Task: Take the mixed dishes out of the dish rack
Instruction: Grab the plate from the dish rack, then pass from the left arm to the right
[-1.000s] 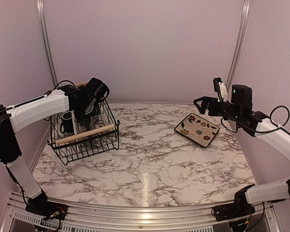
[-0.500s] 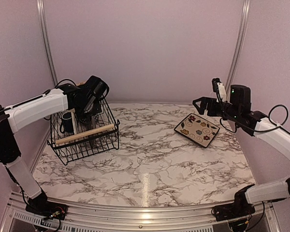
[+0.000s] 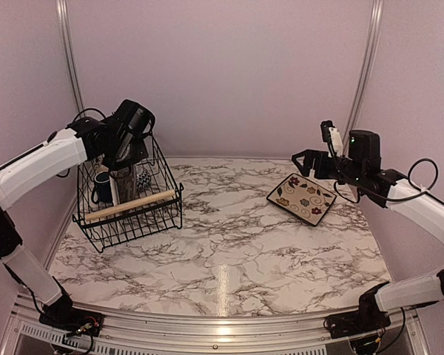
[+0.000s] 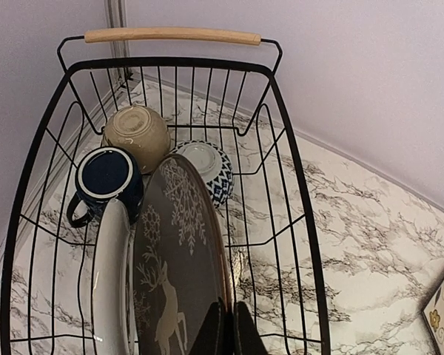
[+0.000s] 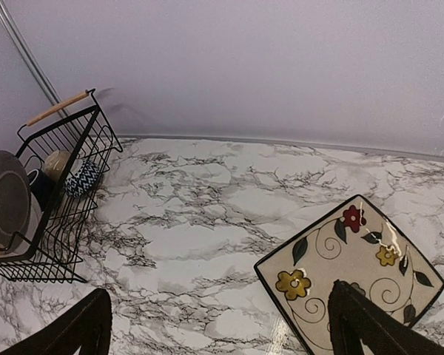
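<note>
**Top external: left jaws masked**

Top external: the wrist hides them above the dish rack [image 3: 129, 214].
Left wrist: left gripper [image 4: 223, 329] jaws clamp the dark plate [image 4: 181, 244] rim, plate upright in rack.
Right wrist: right gripper [image 5: 222, 329] jaws wide apart; floral plate [image 5: 351, 270] partly covered by one finger.

navy mug [image 4: 107, 176], cream bowl [image 4: 137, 133], brown deer-patterned plate [image 4: 179, 259]

White marble tabletop [image 3: 237, 244] with grey veins; plain lilac walls [image 3: 222, 74] behind and beside it; metal posts [image 3: 68, 66] at its rear corners.
</note>
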Controlling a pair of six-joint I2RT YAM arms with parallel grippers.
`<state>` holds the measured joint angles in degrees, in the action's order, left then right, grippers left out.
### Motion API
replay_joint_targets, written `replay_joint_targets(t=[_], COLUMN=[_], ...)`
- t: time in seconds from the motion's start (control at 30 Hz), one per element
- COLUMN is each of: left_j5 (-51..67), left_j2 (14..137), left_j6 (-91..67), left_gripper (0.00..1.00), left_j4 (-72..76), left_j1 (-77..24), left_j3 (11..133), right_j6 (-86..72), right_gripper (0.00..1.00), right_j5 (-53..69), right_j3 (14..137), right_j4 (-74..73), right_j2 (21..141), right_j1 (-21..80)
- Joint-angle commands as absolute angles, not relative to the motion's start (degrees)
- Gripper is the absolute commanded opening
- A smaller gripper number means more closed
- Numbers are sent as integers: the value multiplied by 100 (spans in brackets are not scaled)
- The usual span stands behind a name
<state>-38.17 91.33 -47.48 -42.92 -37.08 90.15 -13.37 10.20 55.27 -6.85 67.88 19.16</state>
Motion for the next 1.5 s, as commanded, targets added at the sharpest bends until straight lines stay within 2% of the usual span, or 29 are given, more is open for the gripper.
replay_joint_targets(t=[0.0,0.23,0.63,0.9,1.27,1.37,1.47], left_j5=[-4174,-3691,-2237,-2170,-2168,-2167,-2199], left_j2=[8563,8325,8046,7986,8228,8242,8242], left_j6=[-4456,-4532,-4995,-5199,-5303,-5355,-5432], left_gripper=[0,0,0,0,0,0,0], left_j4=[-4099,-3626,-2104,-1683,-1540,-1497,-1494], left_j1=[-3683,-3685,-3691,-3709,-3795,-3826,-3879], left_j3=[9325,9549,9672,9717,9940,9940,9956], right_j6=[-1345,-1183,-756,-569,-318,-190,183], right_gripper=[98,98,98,97,98,99,98], right_j5=[972,802,32,-190,-269,-662,-1592], right_j3=[5781,6084,7873,8658,8935,9088,9419], right_j4=[-586,-345,-119,-54,439,474,425], right_j2=[6936,7295,8796,9449,9749,9925,10254], right_j1=[2059,2569,4320,5006,5724,5896,6181])
